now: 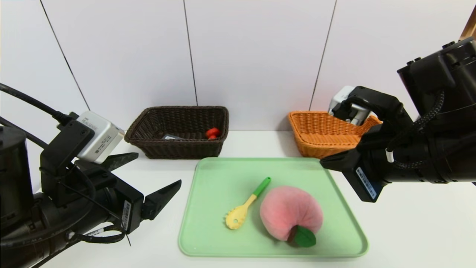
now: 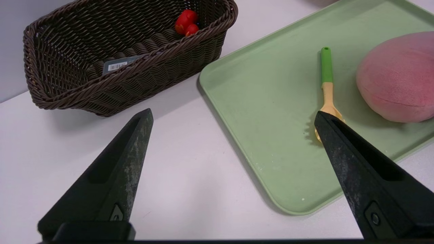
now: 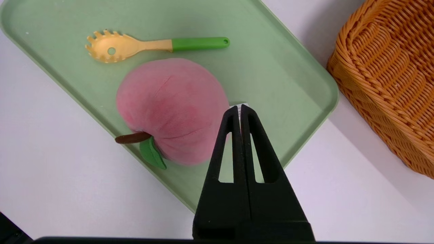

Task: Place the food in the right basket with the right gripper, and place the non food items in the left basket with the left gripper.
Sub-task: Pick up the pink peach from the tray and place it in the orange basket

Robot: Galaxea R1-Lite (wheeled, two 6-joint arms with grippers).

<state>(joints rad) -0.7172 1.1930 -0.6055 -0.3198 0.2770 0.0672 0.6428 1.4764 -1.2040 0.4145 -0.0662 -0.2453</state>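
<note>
Head view: peach sits lower centre-right on the green tray, pasta spoon just left of it, handle running up-right; right gripper above and right, nearer the peach. Left wrist view: left gripper spread wide, empty, spoon at centre-right. Right wrist view: jaws pinched together, empty, tips over the peach's edge; orange basket at right.

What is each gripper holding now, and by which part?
The left gripper is open and empty. The right gripper is shut beside the peach; a white scrap shows at its tips, but whether it is pinched cannot be told.
</note>
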